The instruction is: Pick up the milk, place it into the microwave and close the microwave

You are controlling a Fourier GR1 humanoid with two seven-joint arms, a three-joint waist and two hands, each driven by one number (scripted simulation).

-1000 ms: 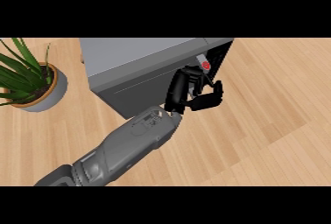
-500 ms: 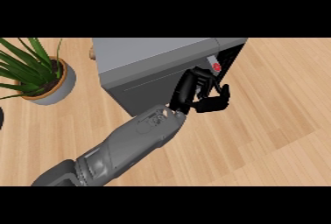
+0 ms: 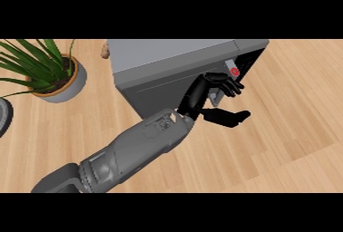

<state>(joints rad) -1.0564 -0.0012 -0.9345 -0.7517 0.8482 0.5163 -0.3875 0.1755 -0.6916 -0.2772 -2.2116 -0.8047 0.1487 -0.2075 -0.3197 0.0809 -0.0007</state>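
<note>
Fingers [image 3: 226, 84] on the left hand [image 3: 203, 96] are curled in against the right edge of the microwave's front panel [image 3: 167, 88], and the thumb [image 3: 231, 118] sticks out low and to the right, away from them. I see nothing held in the hand; it is partly open at the panel's edge, with a pale grey bit showing just under the bent fingers that I cannot identify. The grey forearm [image 3: 130, 152] comes in from the lower left and covers the lower corner of the microwave [image 3: 174, 54].

To the right of the panel the microwave shows a dark opening [image 3: 253, 61], most of it in shadow, so I cannot read its inside. At the near edge of that opening, just above the fingers, sits a small white thing with a red spot, which I take to be the milk [image 3: 234, 71]; only a sliver of it shows and its shape is unclear.

A potted plant [image 3: 50, 74] stands on the wooden counter [image 3: 281, 127], left of the microwave. A small tan thing [image 3: 105, 50] peeks out behind the microwave's left corner, and a dark round rim [image 3: 3, 118] is cut off at the left edge.
</note>
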